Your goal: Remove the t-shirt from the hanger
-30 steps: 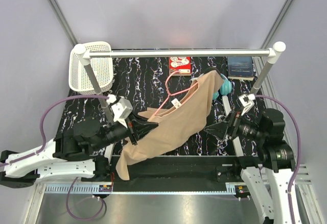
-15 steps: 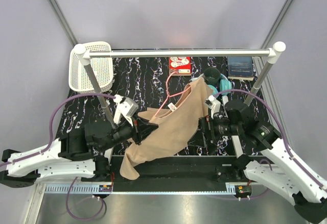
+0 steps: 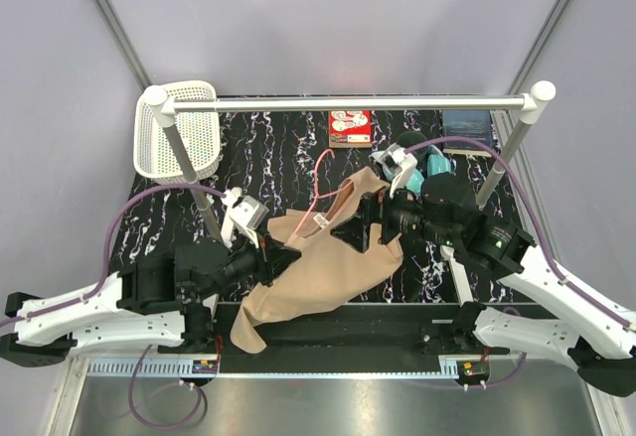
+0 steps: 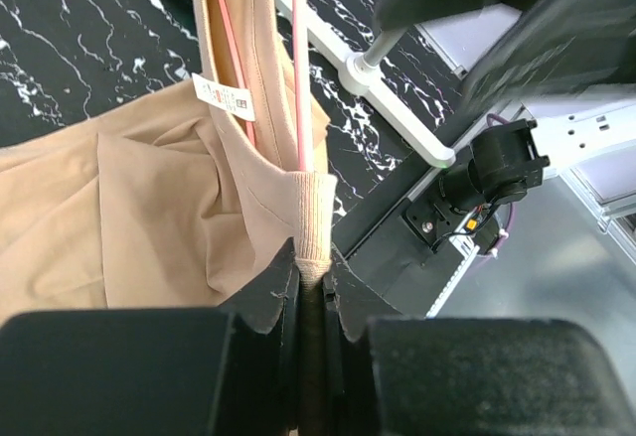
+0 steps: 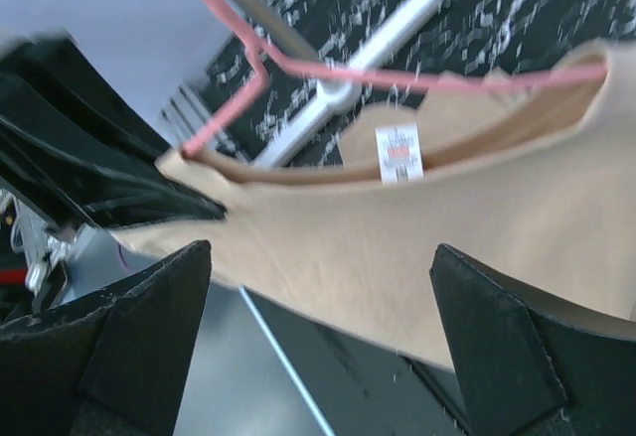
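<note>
The tan t-shirt [image 3: 318, 267] hangs slack across the table's middle, one end drooping at the front edge. The pink hanger [image 3: 320, 183] is inside its neck, hook pointing toward the rail. My left gripper [image 3: 275, 257] is shut on the shirt's ribbed collar [image 4: 313, 227], with the hanger wire [image 4: 299, 78] running straight up from that fold. My right gripper [image 3: 356, 232] is open just above the shirt's right shoulder. In the right wrist view its gripper [image 5: 328, 307] spans the t-shirt [image 5: 427, 247] below the hanger [image 5: 397, 80], not touching it.
A metal rail [image 3: 348, 103] on white-capped posts spans the back. A white basket [image 3: 189, 128] sits at back left. A red card [image 3: 350, 126], a blue book [image 3: 467, 130], a dark cup [image 3: 409, 141] and a teal object [image 3: 437, 165] lie at back right.
My right arm has swung in from the right side to just over the shirt, gripper open. The shirt and hanger have sunk and shifted left. My left gripper has kept its hold.
</note>
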`<state>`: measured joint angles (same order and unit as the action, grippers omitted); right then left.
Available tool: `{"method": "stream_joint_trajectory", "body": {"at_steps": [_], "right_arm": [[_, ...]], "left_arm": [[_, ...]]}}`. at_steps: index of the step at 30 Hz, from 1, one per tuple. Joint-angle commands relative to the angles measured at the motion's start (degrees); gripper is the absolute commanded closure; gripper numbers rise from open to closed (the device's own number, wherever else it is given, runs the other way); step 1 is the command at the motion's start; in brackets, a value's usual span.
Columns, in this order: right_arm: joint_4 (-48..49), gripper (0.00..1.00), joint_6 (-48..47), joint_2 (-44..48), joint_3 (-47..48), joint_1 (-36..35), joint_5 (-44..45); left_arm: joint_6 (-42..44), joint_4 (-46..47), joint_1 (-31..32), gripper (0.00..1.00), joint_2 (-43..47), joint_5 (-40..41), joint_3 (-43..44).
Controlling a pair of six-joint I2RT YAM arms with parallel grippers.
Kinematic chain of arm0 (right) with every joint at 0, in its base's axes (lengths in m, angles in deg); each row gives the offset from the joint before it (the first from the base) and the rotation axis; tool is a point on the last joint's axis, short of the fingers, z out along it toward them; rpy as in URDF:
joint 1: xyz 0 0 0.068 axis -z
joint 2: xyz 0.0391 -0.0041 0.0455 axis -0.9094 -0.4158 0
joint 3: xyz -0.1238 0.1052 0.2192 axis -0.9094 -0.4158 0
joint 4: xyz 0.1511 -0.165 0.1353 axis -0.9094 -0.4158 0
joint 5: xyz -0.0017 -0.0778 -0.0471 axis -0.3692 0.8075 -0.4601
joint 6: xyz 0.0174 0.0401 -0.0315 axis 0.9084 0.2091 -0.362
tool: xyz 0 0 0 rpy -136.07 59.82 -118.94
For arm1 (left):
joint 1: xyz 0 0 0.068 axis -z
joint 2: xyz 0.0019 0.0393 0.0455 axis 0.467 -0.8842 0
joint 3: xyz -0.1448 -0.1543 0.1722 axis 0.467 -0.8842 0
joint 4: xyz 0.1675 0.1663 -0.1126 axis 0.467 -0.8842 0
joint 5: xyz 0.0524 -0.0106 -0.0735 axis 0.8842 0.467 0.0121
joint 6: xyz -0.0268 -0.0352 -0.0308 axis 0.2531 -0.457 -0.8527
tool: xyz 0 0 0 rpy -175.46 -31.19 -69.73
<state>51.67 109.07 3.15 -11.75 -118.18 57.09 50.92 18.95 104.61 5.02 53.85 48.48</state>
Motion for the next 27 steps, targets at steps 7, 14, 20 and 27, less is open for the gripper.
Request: {"method": "stream_joint_trajectory", "body": {"at_steps": [7,14,20,27], "right_arm": [[11.2,0.06,-8.2,-6.2,10.2,-7.2,20.5],[14.8,0.27,-12.2,-9.9,9.3,-9.3,23.2],[22.3,0.48,-12.7,-10.2,3.1,-10.6,24.5],[27.9,0.71,-12.7,-11.1,-0.2,-13.7,27.2]], "left_arm": [[-2.1,3.7,-0.1,1.0,-1.1,-1.2,1.1],[-2.2,5.8,0.0,1.0,-1.7,-3.6,0.8],[-1.5,7.0,-0.1,1.0,-1.1,-5.6,0.8],[-2.1,7.7,0.0,1.0,0.2,-5.6,0.9]]}}
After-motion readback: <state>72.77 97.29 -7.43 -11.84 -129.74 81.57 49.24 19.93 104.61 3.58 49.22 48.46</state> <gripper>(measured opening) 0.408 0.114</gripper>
